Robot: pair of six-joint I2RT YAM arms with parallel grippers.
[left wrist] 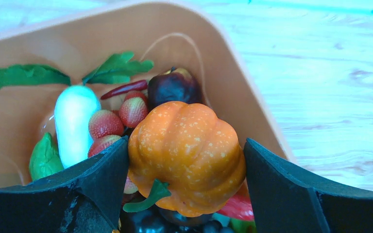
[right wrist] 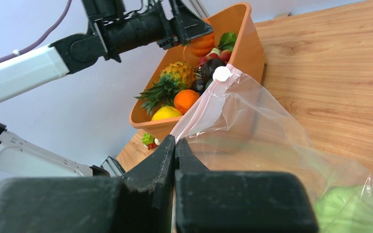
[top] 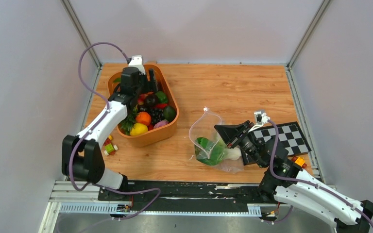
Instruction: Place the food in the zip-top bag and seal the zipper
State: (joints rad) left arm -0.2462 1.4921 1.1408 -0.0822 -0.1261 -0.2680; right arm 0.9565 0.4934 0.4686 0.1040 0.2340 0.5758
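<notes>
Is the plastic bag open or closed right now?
Open. The bag has its mouth gaping in a wide loop, with the right pincer pinching one edge. A green vegetable sits inside.

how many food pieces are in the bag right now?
1: a green bok choy at the bottom of the bag, whose rim the right claw pinches. The pumpkin sits in the left claw over the tub. Others may hide behind crinkled plastic.

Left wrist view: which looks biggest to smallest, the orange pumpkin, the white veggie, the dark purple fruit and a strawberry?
1. orange pumpkin, though it is nearest the camera
2. white veggie
3. dark purple fruit
4. strawberry
</notes>
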